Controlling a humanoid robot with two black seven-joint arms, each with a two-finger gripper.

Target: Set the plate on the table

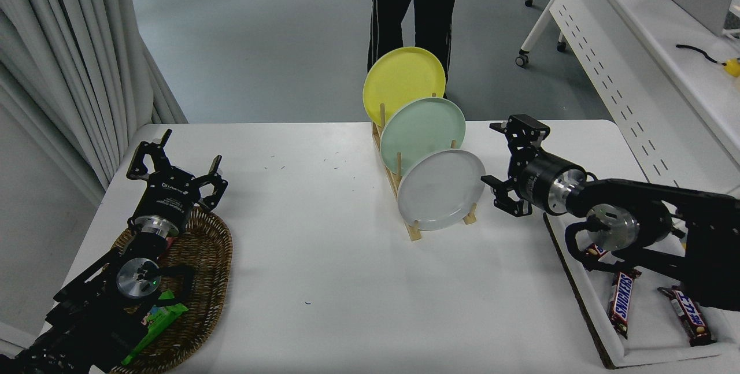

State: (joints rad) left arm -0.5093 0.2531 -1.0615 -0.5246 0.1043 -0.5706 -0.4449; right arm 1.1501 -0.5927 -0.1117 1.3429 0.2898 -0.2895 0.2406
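Observation:
The light grey plate [440,190] stands tilted in the front slot of a wooden rack [413,230] on the white table [324,270]. A mint green plate [422,131] and a yellow plate [403,80] stand behind it in the same rack. My right gripper [507,161] is open and empty, just right of the grey plate's rim, not touching it. My left gripper [176,157] is open and parked at the lower left over a wicker basket [196,281].
A white tray [636,339] with chocolate bars lies at the lower right under my right arm. A person's legs [411,4] stand beyond the table's far edge. A long white desk [653,44] runs along the upper right. Curtains hang at the left.

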